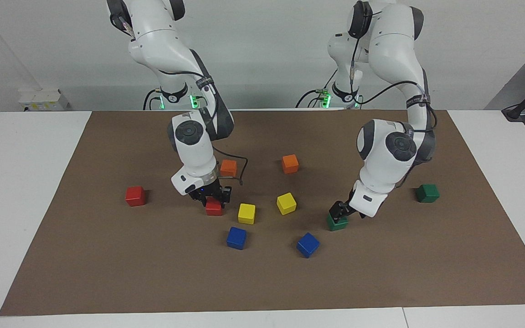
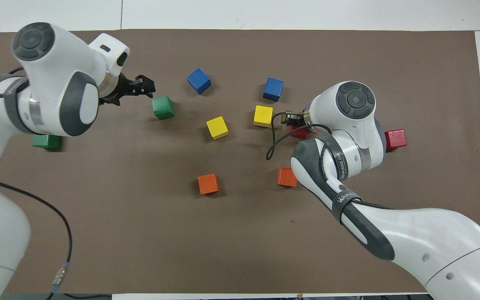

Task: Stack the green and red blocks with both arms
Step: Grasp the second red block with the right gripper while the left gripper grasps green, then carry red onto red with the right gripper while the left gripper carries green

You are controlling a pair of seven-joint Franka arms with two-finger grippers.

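My right end effector is down at a block and my left is still above one, ready for stacking.

Going from my own end outward: one green block (image 1: 427,193) lies toward my left arm's end of the table (image 1: 107,273), and the other red block (image 1: 135,196) toward my right arm's end, both untouched, waiting as likely bases. Farther out, my right end effector (image 1: 212,199) sits low over a red block (image 1: 213,208), fingers straddling it; I cannot tell whether they are clenched on it. My left end effector (image 1: 339,212) is still above the second green block (image 1: 337,222), open and not yet gripping it. I judge each arm takes the colour on its own side to avoid crossing.
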